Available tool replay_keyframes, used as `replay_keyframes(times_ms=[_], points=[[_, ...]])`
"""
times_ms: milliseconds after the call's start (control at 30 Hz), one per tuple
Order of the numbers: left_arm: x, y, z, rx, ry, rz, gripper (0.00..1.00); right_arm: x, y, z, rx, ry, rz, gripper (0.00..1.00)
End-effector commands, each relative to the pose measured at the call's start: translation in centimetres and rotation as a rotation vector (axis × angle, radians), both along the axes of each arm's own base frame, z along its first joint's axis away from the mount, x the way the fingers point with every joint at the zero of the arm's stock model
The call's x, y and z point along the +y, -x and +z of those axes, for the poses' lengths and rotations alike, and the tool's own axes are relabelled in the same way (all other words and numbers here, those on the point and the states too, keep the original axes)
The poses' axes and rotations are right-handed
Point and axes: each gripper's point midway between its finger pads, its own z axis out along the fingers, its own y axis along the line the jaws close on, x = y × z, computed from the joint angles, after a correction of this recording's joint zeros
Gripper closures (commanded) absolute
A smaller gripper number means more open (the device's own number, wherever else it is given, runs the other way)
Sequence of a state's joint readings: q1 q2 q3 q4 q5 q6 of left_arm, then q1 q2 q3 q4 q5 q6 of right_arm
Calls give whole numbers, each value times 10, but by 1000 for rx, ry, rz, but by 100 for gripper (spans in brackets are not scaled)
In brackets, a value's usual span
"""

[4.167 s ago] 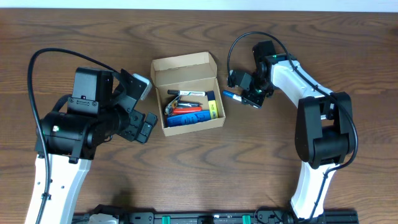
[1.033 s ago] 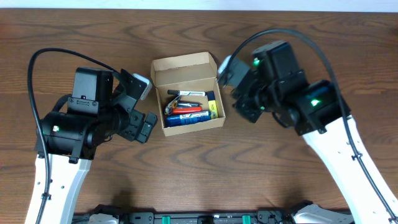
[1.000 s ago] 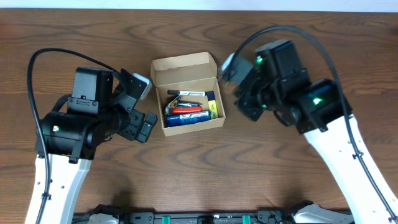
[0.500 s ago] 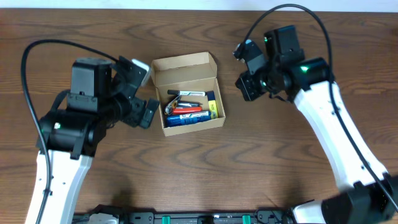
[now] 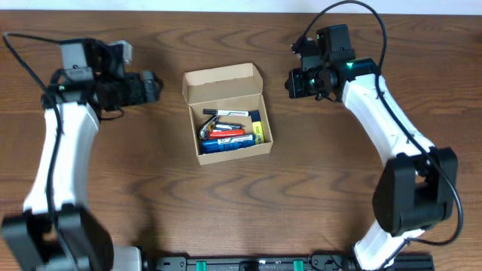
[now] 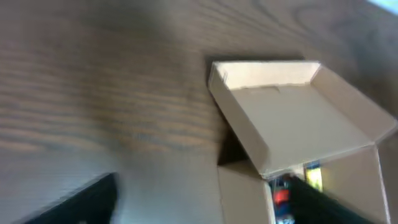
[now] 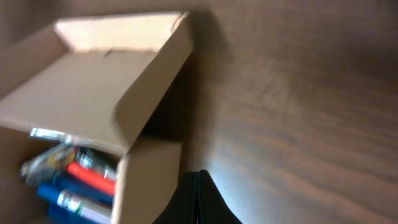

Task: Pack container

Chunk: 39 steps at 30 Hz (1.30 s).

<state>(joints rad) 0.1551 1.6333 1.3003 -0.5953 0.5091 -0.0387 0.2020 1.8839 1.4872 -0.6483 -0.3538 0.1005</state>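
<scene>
The container (image 5: 234, 153) is a tan cardboard box at the table's middle, its flap lid (image 5: 222, 78) standing open at the back. Several pens and markers (image 5: 226, 134) lie inside: blue, red, black and a yellow one. My left gripper (image 5: 154, 87) is open and empty, to the left of the lid. My right gripper (image 5: 291, 83) is shut, to the right of the lid, with nothing seen in it. The left wrist view shows the lid (image 6: 292, 118) ahead of the spread fingers (image 6: 205, 190). The right wrist view shows the lid (image 7: 93, 81), the pens (image 7: 74, 180) and the closed fingers (image 7: 198, 175).
The dark wood table (image 5: 248, 203) carries only the box. Both arms reach in from the near edge along the left and right sides. A pale strip (image 5: 241, 4) marks the table's far edge.
Both arms have swung away from the box sides toward the far edge. The left gripper went up and left, the right gripper up. The box has not moved, but a blue pen has gone from the table into it.
</scene>
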Motion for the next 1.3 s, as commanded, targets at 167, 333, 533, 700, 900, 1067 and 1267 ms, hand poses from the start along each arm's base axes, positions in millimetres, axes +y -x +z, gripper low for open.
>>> replay_keyframes(times_ms=[167,333,533,700,900,1067,1267], points=[[-18,-24,-95,273,314,145,94,14,-34,-51,67,-152,-116,99],[-46,-28,-127,336,401,101,95,32,-50,-74,88,-275,-132,98],[-81,-43,-133,321,462,64,94,52,-54,-94,118,-348,-135,98],[-99,-55,-122,281,456,15,94,62,-53,-96,121,-355,-126,99],[-117,-67,-99,230,478,-51,94,72,-51,-91,127,-395,-105,98],[-122,-69,-90,199,491,-102,94,69,-51,-88,138,-421,-103,98],[-122,-69,-88,178,483,-131,94,69,-60,-60,78,-553,-13,99]])
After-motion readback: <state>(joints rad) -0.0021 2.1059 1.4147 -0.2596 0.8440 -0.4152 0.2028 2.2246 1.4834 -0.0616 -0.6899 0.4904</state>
